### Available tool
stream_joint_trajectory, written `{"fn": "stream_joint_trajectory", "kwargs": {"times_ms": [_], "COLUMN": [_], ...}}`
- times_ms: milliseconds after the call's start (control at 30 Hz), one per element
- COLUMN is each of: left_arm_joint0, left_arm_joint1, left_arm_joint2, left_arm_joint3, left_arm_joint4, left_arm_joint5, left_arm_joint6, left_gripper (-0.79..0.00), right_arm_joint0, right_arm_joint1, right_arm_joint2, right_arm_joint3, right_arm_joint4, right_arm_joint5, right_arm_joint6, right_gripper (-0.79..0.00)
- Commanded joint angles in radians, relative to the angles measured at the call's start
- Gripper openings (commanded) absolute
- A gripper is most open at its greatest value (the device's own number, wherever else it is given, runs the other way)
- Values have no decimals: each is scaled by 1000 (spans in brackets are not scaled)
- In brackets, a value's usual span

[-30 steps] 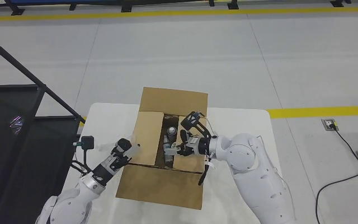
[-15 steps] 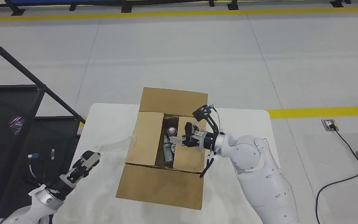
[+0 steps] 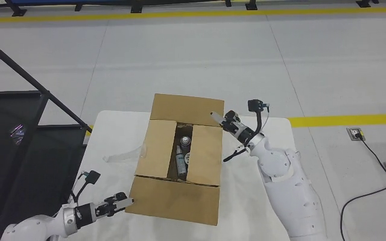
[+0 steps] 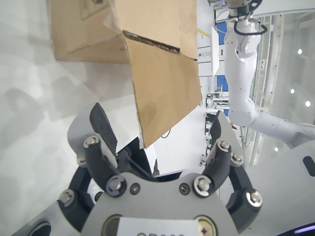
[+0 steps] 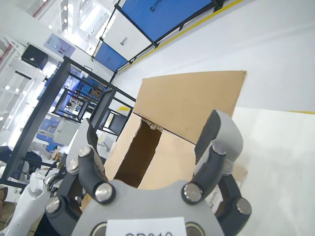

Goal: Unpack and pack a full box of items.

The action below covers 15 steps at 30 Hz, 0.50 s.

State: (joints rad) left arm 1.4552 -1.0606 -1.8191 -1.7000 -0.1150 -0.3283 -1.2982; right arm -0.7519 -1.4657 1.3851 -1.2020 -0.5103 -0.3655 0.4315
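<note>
Box [image 3: 205,158] was set at the centre of the table [image 3: 120,129], with the side flaps folded partly in. Items [image 3: 183,158] were seen through the slot between the flaps. Left gripper [image 3: 123,203] was held at the box's 7 o'clock, near its corner, fingers apart and empty. Right gripper [image 3: 222,118] was held at 1 o'clock, beside the far corner, fingers apart and empty.

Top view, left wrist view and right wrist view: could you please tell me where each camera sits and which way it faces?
Top view: above the arms, looking down on the table and cardboard box; both arms show.
Left wrist view: behind the left jaws, open, facing the box's near flap; the right arm beyond.
Right wrist view: behind the right jaws, open, facing the box's far flap and opening.
Shared: all three show the box.
</note>
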Motion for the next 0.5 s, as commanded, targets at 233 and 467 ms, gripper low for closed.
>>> {"fn": "stream_joint_trajectory", "kwargs": {"times_ms": [233, 467], "left_arm_joint0": [-15, -24], "left_arm_joint1": [10, 15], "left_arm_joint2": [21, 17], "left_arm_joint3": [-8, -27], "left_arm_joint4": [-169, -287], "left_arm_joint5": [50, 93], "left_arm_joint6": [-44, -17], "left_gripper": [0, 0], "right_arm_joint0": [115, 252], "right_arm_joint1": [4, -18], "right_arm_joint2": [13, -51], "right_arm_joint3": [245, 497], "right_arm_joint4": [65, 138], "right_arm_joint5": [-21, -106], "right_arm_joint6": [-22, -4], "right_gripper": [0, 0]}}
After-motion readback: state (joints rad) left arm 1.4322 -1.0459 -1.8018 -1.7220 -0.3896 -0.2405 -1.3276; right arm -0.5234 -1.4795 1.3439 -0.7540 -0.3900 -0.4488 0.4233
